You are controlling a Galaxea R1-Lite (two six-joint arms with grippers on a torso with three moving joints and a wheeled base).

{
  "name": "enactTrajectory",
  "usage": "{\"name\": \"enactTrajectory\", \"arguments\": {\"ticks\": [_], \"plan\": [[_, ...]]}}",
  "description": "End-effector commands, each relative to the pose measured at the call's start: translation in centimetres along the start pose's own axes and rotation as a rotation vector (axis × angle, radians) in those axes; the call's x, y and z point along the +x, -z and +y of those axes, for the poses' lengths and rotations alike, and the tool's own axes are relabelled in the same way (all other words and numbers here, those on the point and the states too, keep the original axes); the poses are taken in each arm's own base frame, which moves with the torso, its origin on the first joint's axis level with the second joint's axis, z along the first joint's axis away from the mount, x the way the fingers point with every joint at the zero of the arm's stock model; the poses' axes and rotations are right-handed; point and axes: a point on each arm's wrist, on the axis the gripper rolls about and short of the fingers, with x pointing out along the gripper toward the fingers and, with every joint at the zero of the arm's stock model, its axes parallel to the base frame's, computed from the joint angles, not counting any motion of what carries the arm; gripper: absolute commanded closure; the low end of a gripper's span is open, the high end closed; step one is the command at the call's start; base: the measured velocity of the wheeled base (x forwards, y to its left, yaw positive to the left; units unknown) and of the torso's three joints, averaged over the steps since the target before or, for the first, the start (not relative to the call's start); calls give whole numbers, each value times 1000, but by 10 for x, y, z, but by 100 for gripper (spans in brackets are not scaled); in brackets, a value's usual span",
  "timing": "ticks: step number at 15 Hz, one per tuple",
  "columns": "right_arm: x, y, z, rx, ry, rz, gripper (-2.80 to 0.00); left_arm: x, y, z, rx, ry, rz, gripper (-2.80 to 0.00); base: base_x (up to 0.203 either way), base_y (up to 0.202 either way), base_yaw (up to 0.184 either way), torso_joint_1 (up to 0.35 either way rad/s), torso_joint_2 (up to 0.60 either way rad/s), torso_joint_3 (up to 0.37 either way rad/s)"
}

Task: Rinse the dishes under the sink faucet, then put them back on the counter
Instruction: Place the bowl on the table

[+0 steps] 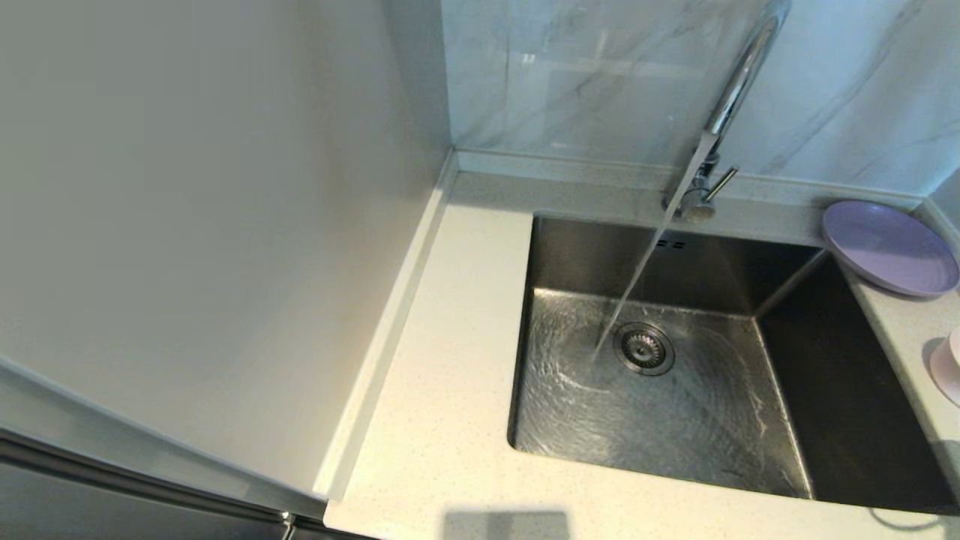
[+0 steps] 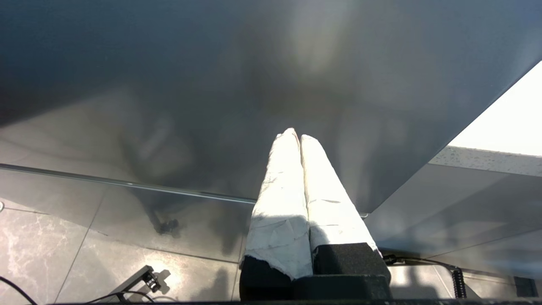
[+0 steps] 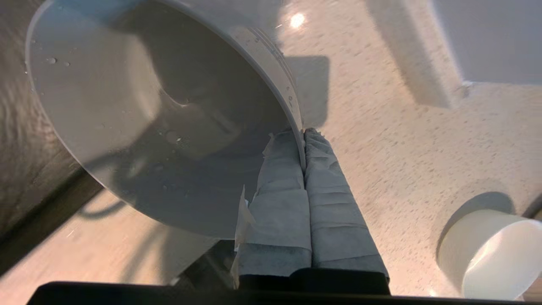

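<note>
The off-white speckled stone counter (image 3: 406,169) lies beneath the right gripper (image 3: 303,134), whose taped fingers (image 3: 326,199) are clamped on the wet rim of the round pale dish (image 3: 139,127), held tilted on edge. A small white cup (image 3: 491,254) stands on the counter just beside that gripper. The left gripper (image 2: 300,136) hangs parked with fingers pressed together, away from the square stainless steel sink (image 1: 660,420).

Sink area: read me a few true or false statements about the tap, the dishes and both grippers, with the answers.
1. Water runs from the sink faucet into the sink. True.
2. The lavender plate lies in the basin. False: it rests on the counter at the sink's back right corner.
3. The right gripper is shut on the rim of a dish with water drops on it. True.
4. The left gripper is wide open. False: its fingers are pressed together, holding nothing.
</note>
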Motion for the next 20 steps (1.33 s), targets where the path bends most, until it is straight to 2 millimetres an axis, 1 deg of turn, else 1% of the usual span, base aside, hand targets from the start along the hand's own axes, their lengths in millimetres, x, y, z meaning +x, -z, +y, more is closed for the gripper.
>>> {"name": "enactTrajectory", "arguments": {"ticks": [1,5,10,14,15,20], "plan": [[25,-2,-9,19,60,51,0,0,0,0,0,0,0,0,0,0,0,0,0,0],[38,-6,-14,33,86,80,0,0,0,0,0,0,0,0,0,0,0,0,0,0],[44,-7,-15,37,90,104,0,0,0,0,0,0,0,0,0,0,0,0,0,0],[50,-14,-19,55,111,47,0,0,0,0,0,0,0,0,0,0,0,0,0,0],[51,-14,-20,57,123,42,-280,0,0,0,0,0,0,0,0,0,0,0,0,0],[52,-15,-23,80,136,30,-280,0,0,0,0,0,0,0,0,0,0,0,0,0]]}}
